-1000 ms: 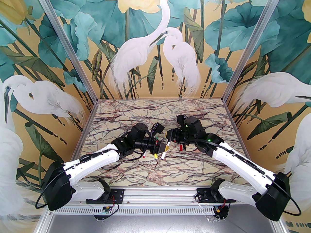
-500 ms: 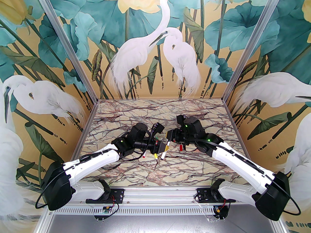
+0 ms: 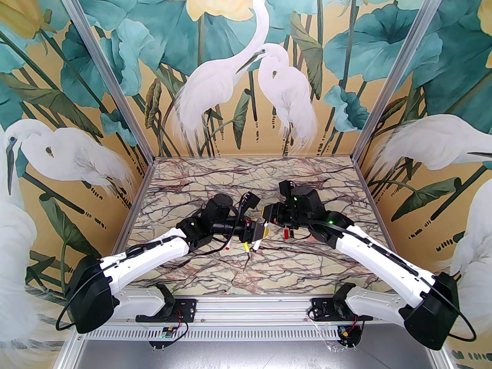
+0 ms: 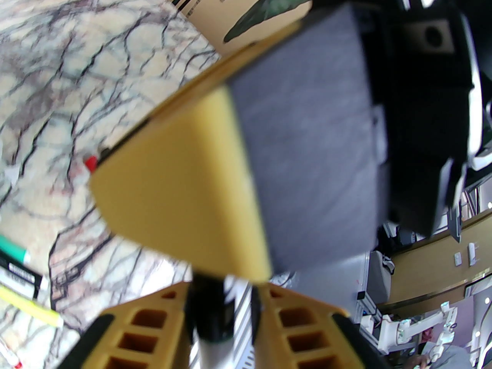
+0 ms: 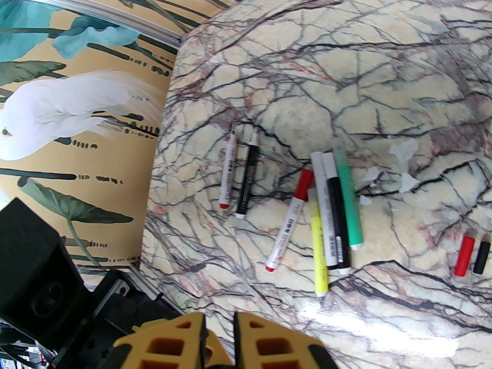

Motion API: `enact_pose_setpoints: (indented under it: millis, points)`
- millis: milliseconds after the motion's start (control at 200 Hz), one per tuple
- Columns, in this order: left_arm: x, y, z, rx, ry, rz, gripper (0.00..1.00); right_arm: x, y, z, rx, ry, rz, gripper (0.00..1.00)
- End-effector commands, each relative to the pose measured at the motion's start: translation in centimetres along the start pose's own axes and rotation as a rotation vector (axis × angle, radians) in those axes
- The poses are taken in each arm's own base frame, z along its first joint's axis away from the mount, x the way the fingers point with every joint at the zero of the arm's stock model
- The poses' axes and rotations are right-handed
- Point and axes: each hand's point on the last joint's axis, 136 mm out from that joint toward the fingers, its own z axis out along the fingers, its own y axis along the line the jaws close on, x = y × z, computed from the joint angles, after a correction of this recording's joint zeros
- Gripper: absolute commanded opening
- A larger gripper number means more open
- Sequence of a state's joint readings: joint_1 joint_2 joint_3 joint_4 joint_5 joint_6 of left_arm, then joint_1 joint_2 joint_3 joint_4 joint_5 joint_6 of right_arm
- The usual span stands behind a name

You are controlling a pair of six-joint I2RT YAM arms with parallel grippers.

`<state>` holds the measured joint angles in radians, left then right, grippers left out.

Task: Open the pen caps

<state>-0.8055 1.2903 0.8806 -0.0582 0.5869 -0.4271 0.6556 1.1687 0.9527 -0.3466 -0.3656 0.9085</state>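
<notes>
Both arms meet over the middle of the bench [image 3: 246,175]. The left tool [image 4: 222,290] has a pen [image 4: 207,313] between its fingers, a black part toward the tip and a pale barrel behind it. The picture is blurred there, so I cannot tell if the fingers clamp the pen or only stand beside it. The right tool [image 5: 219,318] is closed, with only a thin slit between its fingers. In the left wrist view, one of its yellow fingers is just in front of the far end of the pen. I cannot tell what it pinches. Around the middle of the bench lie the other pens [image 5: 319,244]: white, yellow, black and green ones close together, and a white and a black one a little toward the left edge. A red cap [image 5: 464,256] and a black cap [image 5: 481,259] lie side by side, apart from them toward the right edge.
</notes>
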Motion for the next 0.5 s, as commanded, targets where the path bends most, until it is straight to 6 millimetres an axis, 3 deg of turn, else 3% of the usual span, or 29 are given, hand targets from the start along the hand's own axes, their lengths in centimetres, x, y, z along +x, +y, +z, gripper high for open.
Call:
enact_pose_setpoints:
  millis: [0,225,495]
  points:
    - [-0.6,-1.0,-0.2,0.046,-0.047,0.011,0.35,-0.3,2.3,-0.5,-0.092,-0.012,-0.009,0.14]
    - [-0.4,-0.6,-0.1,0.041,-0.055,0.007,0.34,-0.1,2.5,-0.6,-0.116,-0.014,-0.007,0.14]
    - [-0.5,-0.6,-0.4,0.03,-0.071,0.01,0.15,0.0,1.6,-0.6,-0.083,-0.017,-0.005,0.14]
